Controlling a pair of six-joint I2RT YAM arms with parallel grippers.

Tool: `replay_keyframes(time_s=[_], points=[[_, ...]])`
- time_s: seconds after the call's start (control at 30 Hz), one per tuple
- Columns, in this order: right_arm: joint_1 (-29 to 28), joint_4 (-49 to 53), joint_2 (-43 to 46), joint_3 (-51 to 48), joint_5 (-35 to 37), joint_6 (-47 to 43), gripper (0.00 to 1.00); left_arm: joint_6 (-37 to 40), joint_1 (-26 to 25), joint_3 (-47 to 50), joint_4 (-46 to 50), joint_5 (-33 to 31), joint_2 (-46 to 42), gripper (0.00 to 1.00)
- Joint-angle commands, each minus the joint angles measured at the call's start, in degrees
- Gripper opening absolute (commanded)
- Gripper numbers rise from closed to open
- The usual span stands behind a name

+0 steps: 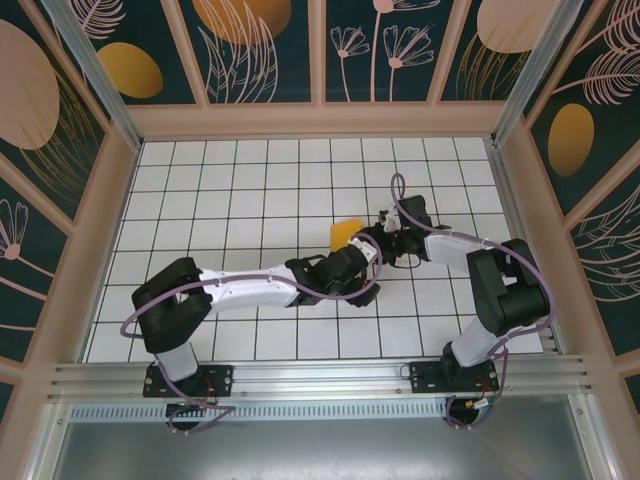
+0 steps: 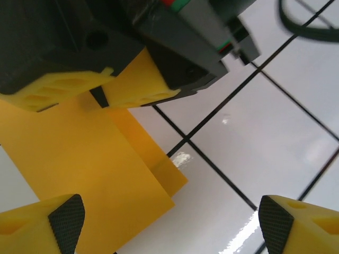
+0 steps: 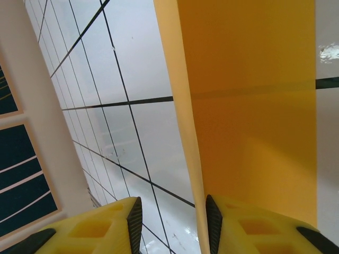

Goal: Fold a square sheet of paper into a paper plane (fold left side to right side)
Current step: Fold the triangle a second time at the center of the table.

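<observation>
The square sheet of paper (image 1: 347, 234): in the middle of the tabletop (image 1: 250, 180), between both arms' tips, already doubled over, one layer peeking past the other in the left wrist view. Likely trouble from here: a crooked crease, or layers sliding apart, if pressed or pulled with edges out of line; thin sheet on a slick tabletop, easy to skid or crumple. On the right gripper (image 3: 172, 225): a slim gap, not closed, with the paper's edge between the fingers (image 3: 243, 230) and close against one pad; at most a loose touch, no firm pinch. On the left gripper (image 2: 169, 222): spread wide just beside, holding nothing, one fingertip (image 2: 63, 222) over the paper's near corner.
</observation>
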State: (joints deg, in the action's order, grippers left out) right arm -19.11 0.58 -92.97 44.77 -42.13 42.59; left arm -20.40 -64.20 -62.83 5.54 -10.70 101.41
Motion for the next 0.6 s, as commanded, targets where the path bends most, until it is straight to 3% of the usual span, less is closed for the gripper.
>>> replay_keyframes(time_s=[0.0,0.27,0.57], points=[[-0.2,-0.3,0.1,1.1,-1.3,1.1,0.39,-1.7,-0.3,-2.9,4.0,-4.3,2.7,0.88],[-0.8,-0.6,-0.5,1.0,-1.1,1.5,0.39,-2.5,-0.5,-5.0,4.5,-4.6,6.2,0.83],[-0.9,0.9,-0.6,1.1,0.3,0.3,0.39,-2.1,-0.5,-5.4,4.6,-2.7,5.3,0.48]])
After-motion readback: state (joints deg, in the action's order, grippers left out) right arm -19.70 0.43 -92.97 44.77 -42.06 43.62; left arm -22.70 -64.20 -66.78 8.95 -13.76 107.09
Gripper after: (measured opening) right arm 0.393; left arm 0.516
